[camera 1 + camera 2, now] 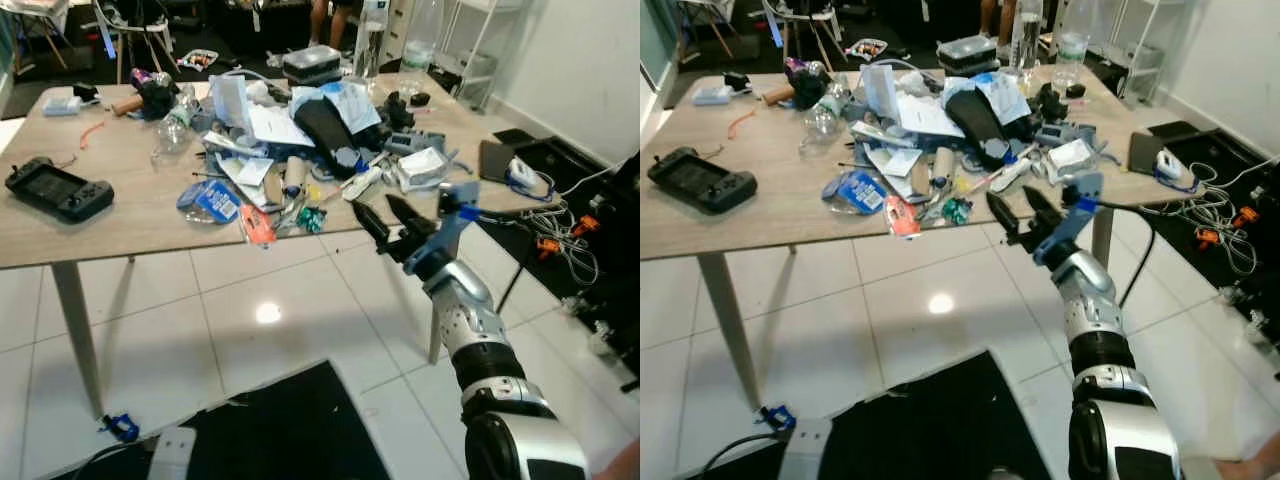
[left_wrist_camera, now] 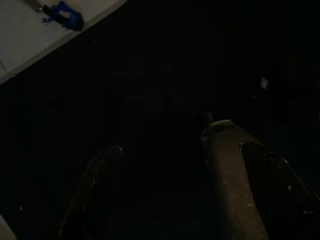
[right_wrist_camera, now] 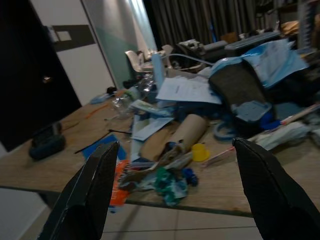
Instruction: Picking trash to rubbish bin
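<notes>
Your right gripper [image 1: 385, 218] hung spread and empty just off the table [image 1: 120, 225] edge, near the green wrapper [image 1: 312, 217].

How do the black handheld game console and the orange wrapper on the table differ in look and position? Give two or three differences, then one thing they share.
The game console is black, flat and rigid; the orange wrapper is bright and crumpled.
The console lies alone on bare wood at the robot's far left; the wrapper lies at the edge of the clutter, hanging over the table's front rim.
The open right gripper is nearer the wrapper.
Both rest on the wooden table.
</notes>
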Robot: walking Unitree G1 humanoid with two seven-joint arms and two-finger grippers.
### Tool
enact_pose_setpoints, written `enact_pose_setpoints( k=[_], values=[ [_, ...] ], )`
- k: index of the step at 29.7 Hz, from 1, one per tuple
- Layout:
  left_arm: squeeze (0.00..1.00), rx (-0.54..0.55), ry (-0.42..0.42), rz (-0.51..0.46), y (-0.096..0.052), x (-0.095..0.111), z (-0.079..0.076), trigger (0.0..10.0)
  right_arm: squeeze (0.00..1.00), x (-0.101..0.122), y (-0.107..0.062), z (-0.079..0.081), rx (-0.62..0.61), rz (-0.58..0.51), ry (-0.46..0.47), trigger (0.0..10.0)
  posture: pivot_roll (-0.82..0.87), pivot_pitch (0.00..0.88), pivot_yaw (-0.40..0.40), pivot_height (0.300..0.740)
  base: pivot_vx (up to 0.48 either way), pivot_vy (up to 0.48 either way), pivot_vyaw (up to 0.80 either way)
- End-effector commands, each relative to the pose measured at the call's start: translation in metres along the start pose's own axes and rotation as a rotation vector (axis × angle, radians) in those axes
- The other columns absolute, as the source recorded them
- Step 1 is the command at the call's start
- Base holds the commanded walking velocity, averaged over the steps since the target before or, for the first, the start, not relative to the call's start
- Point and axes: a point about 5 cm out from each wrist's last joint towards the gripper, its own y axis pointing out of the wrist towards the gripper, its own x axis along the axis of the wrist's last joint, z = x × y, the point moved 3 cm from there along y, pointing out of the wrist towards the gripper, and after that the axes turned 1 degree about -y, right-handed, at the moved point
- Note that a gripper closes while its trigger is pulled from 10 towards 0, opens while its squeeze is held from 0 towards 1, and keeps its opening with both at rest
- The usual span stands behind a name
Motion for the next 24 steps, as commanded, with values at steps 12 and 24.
enact_pose_setpoints(
  k=[12,24],
  values=[
    [0.00,-0.008,-0.009,0.031,-0.001,-0.009,-0.003,10.0,0.00,0.012,0.003,-0.003,-0.038,0.012,-0.116,10.0,-0.02,0.064,0.006,0.740,0.106,0.000,0.00],
    [0.00,-0.012,-0.005,0.032,-0.001,-0.010,-0.003,10.0,0.00,0.001,0.002,0.003,-0.029,0.061,-0.157,10.0,-0.03,0.068,0.009,0.740,0.259,0.000,0.00]
  ],
)
